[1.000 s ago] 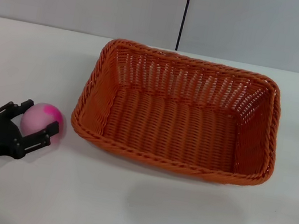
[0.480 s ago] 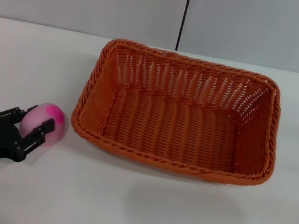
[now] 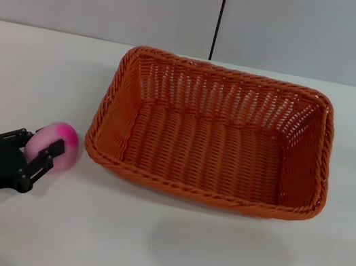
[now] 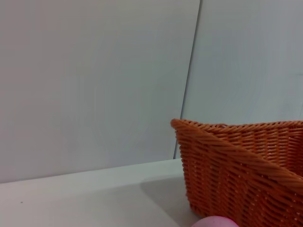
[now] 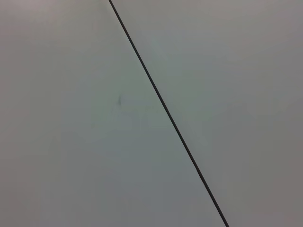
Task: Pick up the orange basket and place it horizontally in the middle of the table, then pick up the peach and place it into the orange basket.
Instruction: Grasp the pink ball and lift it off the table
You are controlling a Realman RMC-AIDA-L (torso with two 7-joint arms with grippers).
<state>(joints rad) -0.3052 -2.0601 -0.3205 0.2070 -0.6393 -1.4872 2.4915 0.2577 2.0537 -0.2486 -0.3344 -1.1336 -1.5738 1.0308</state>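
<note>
left gripper (image 3: 39, 148) clamped on the peach (image 3: 56, 144) at table (image 3: 144, 244) level | orange basket (image 3: 212, 135) just beside, mid-table, lengthwise | right gripper unseen | no readable writing

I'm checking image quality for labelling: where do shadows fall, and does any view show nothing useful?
Head view: even light, no glare; the basket casts a soft shadow on the table in front of it, the peach sits sharp between the left gripper fingers. Left wrist view: shadow beside the basket, peach cut off at the edge. Right wrist view: only blank wall with a dark seam.
</note>
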